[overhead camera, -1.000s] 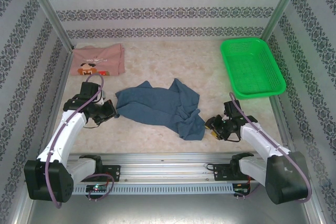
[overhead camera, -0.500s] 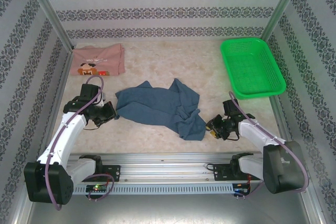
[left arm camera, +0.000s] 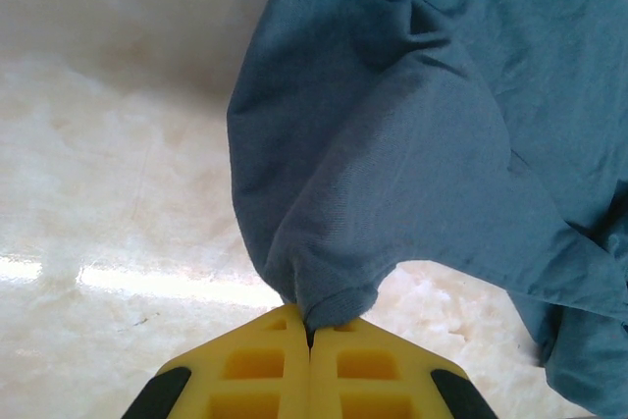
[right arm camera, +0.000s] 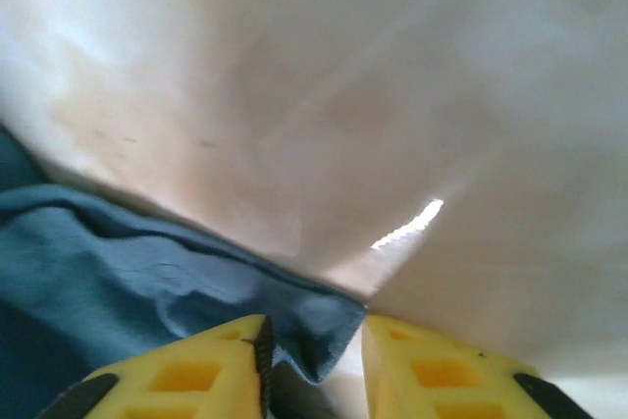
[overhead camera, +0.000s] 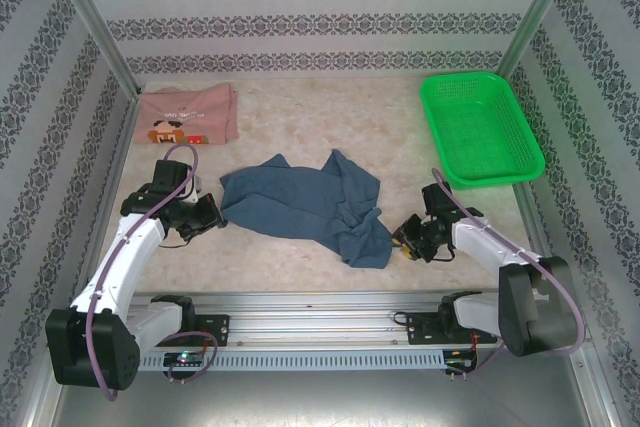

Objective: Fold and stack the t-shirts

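Right gripper (right arm camera: 314, 345) has slid in; jaws apart astride blue t-shirt (overhead camera: 300, 202) corner, mid-table (no pinch yet); left gripper (left arm camera: 310, 333) pinches its opposite edge; once I close, 2 corners held for spreading.

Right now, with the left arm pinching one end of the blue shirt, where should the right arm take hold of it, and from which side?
Probably the loose corner of the blue shirt at its near right end, approached low from the right. That corner lies thin and flat on the table, pointing toward the right jaws, which stand open around it.
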{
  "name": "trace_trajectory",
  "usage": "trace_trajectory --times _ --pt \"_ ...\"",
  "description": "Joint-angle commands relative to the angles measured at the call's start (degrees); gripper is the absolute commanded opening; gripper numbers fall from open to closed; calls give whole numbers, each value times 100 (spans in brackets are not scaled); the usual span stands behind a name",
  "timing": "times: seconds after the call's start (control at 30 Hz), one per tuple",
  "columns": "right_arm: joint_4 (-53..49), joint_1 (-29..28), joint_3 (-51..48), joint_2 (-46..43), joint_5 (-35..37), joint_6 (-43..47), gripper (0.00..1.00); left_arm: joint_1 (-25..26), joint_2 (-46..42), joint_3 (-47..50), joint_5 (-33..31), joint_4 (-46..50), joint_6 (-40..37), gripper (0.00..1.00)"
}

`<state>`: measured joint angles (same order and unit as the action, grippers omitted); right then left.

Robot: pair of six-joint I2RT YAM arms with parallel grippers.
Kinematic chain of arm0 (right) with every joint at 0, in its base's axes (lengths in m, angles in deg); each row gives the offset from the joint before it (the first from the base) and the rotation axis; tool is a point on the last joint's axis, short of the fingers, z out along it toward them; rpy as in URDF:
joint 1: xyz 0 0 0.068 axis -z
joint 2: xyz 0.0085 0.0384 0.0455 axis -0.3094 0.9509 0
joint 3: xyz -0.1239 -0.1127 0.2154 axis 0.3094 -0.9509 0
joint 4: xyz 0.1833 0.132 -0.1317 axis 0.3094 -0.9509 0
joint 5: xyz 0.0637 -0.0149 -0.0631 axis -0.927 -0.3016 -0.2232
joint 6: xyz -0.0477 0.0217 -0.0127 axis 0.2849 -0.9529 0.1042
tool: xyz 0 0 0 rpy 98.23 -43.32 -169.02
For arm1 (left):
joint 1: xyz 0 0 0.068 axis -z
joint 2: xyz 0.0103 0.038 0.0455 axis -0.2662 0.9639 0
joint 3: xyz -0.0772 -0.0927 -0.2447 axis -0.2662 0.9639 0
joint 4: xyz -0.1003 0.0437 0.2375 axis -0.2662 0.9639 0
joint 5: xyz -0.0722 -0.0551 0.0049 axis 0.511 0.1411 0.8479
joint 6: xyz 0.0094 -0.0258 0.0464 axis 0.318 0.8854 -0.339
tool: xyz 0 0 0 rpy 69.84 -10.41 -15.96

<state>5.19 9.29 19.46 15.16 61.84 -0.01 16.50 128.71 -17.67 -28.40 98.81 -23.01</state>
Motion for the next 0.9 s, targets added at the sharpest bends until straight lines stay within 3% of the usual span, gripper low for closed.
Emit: trace_trajectory --times 0.0,0.3,0.87 --pt "30 38 91 -374 6 114 37 -13 -13 80 -54 -173 -139 0" --pt "-539 107 -82 -1126 -162 -64 39 -16 64 112 -13 -271 -120 0" --pt "312 289 -183 -157 -130 -147 39 -12 144 82 31 -307 -161 0"
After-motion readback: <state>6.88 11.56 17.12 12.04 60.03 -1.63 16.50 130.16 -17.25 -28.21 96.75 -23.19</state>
